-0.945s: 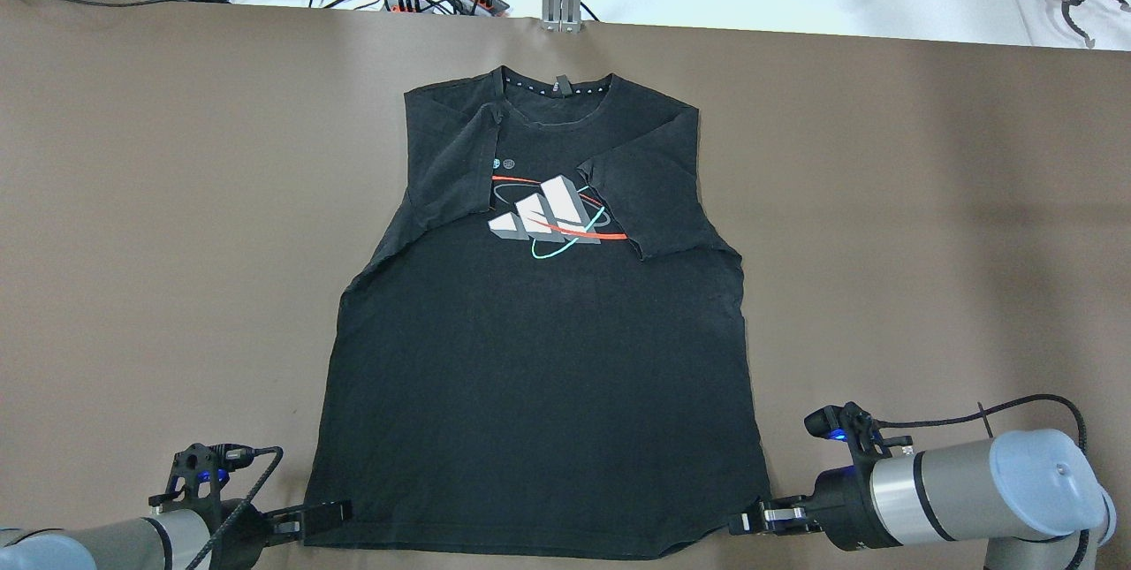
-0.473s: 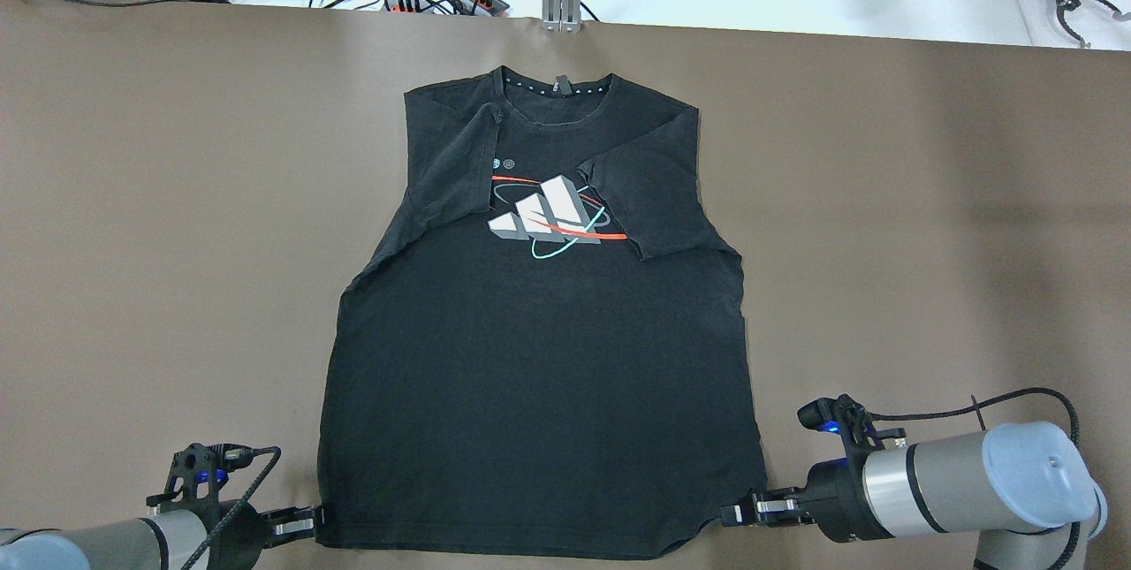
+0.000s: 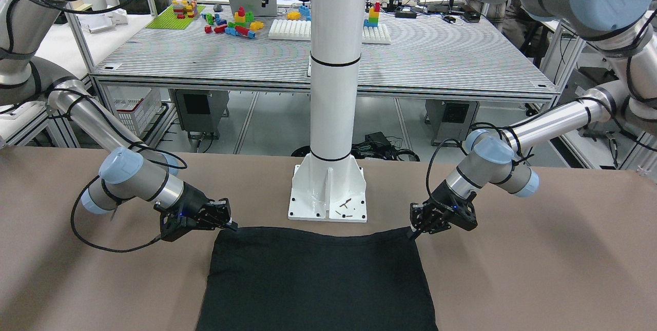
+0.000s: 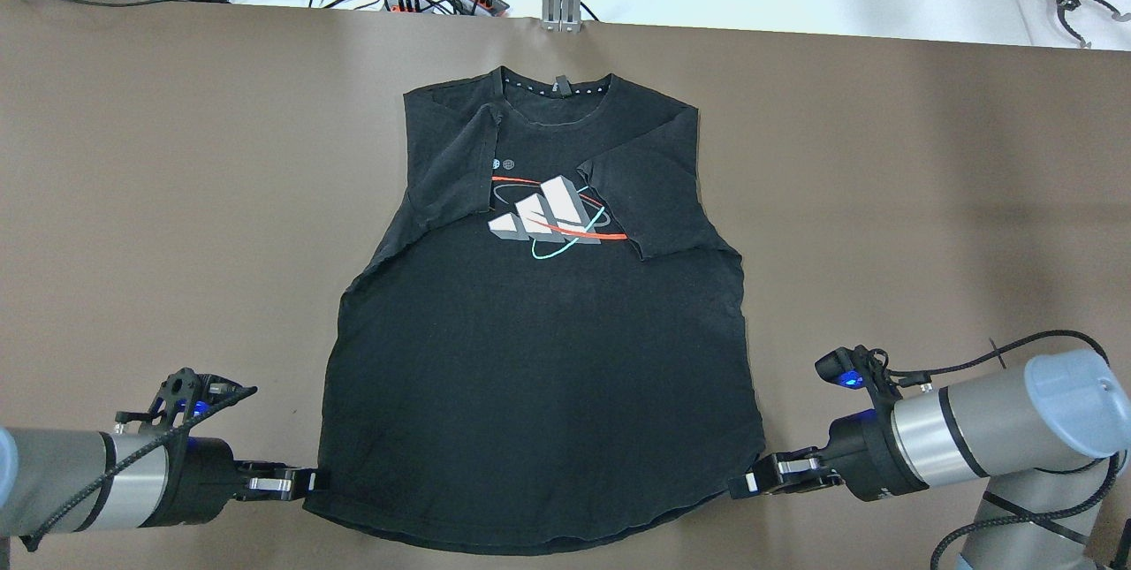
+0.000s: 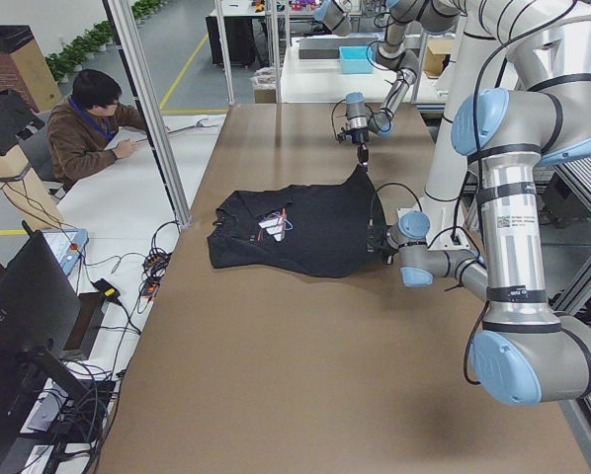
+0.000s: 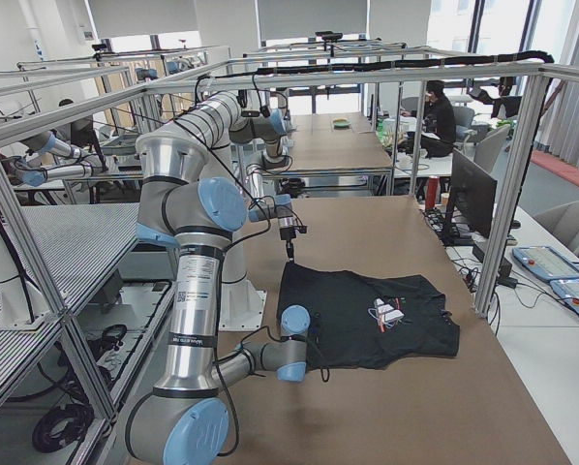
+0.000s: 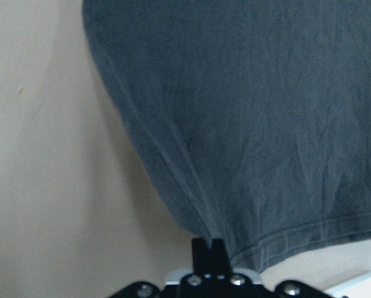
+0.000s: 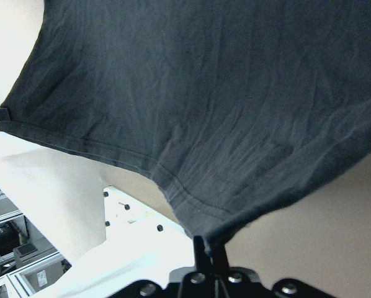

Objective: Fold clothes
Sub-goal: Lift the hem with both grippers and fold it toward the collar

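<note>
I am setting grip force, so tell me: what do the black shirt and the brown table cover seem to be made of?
The black shirt looks like soft, matte knit, perhaps cotton: it drapes and wrinkles, with a stitched hem. The table cover looks smooth, matte brown; material unclear.

HUAWEI in pale letters on the back of a dark monitor beside the table, chest emblems on the black shirt too small to read

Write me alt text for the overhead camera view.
A black T-shirt with a printed logo lies on a brown table, sleeves folded inward. The left end effector and right end effector each pinch one bottom hem corner.
</note>
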Robot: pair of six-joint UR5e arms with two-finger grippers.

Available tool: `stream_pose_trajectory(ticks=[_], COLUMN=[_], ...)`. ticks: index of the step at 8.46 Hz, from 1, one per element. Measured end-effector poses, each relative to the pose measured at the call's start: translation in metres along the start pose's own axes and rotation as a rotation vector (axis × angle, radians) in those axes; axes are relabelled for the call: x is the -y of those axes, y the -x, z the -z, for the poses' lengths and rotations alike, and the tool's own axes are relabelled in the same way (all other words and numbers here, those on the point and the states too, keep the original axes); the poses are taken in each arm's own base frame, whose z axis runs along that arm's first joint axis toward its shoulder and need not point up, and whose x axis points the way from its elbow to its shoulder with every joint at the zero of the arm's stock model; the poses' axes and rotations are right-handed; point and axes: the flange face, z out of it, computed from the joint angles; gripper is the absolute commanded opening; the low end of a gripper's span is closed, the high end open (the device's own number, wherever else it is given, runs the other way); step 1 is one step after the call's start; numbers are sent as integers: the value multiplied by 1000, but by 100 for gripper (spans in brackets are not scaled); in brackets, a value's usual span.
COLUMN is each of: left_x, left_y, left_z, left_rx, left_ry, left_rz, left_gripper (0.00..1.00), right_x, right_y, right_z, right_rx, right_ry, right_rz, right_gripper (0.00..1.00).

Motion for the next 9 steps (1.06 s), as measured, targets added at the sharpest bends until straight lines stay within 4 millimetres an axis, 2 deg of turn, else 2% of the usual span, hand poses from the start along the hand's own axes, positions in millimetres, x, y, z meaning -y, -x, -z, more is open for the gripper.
stream_pose_trajectory(ticks=[2,4,5,7,8,9], left_x=[8,0,-5,-15,-18,-17], left_y=[-34,-62,-70,-82,-83,-79], left_z=[29,58,69,81,82,81], left_rx=[-97,-195,-239,-291,-296,-284], left_ry=[61,135,162,202,211,208], left_rz=[-17,-24,-40,-63,-64,-56], left_gripper=[0,0,0,0,0,0], right_x=[-7,-26,-40,-63,-66,-60], right_y=[40,65,69,58,50,38], right_z=[19,38,51,73,76,71], right_rx=[72,144,186,243,248,236], right_ry=[31,79,113,150,154,142], right_rz=[-4,-11,-20,-15,-17,-27], right_gripper=[0,0,0,0,0,0])
